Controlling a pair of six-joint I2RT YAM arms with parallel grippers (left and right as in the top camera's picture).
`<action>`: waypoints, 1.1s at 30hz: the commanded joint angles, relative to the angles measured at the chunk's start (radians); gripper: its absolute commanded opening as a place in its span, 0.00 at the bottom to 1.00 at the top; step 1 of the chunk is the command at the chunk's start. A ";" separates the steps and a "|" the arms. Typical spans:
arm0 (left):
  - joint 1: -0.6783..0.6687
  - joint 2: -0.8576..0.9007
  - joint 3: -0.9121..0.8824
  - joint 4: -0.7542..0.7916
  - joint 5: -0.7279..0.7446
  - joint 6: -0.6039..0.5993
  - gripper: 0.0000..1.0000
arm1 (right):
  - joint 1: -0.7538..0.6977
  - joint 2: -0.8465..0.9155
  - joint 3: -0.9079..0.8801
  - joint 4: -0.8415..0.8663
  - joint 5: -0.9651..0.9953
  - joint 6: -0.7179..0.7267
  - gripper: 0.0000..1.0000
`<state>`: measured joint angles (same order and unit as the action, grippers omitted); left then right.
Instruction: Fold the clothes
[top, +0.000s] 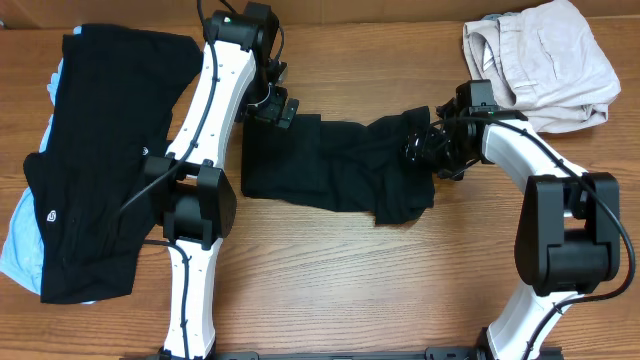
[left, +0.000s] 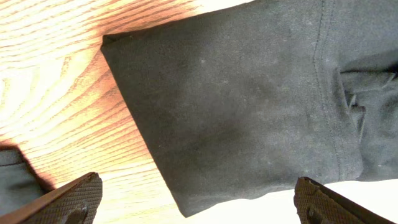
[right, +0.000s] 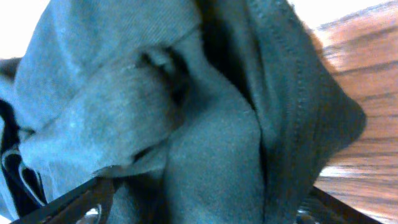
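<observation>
A black T-shirt (top: 330, 170) lay in the middle of the table (top: 330, 290), loosely folded into a long band. Its long axis ran across the table from left to right, and the right end sagged a little toward the near edge. The left end was flat and square-cut. The right end was bunched and rumpled, with one flap pointing at the near edge. The left gripper (top: 272, 108) hung over the far-left corner of that band with its fingers (left: 68, 198) spread as wide as they go, holding nothing; the smooth folded cloth lay beneath them. The right gripper (top: 425, 150) sat at the crumpled right end. Its fingers (right: 81, 202) were also wide apart, with gathered cloth filling the space between them and no clamped hold visible. A stack of black shirts (top: 100, 160) lay along the left edge over a pale blue garment (top: 18, 240), lengthwise from far to near. Whitish cloth (top: 545, 60) lay folded in the far-right corner.
</observation>
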<state>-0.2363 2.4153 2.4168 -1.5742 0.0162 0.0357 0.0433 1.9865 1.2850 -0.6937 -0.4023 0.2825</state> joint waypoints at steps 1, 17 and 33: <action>0.008 -0.016 0.024 0.001 -0.020 0.016 1.00 | 0.000 0.036 -0.015 0.005 -0.101 -0.046 0.82; 0.008 -0.015 0.024 0.005 -0.017 0.008 1.00 | -0.003 0.035 -0.015 0.072 -0.340 -0.130 0.08; 0.072 -0.015 0.024 0.006 -0.020 0.009 1.00 | -0.285 -0.097 0.086 -0.201 -0.304 -0.254 0.04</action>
<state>-0.1947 2.4153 2.4168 -1.5707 0.0097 0.0353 -0.1997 1.9804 1.3075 -0.8627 -0.7235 0.0971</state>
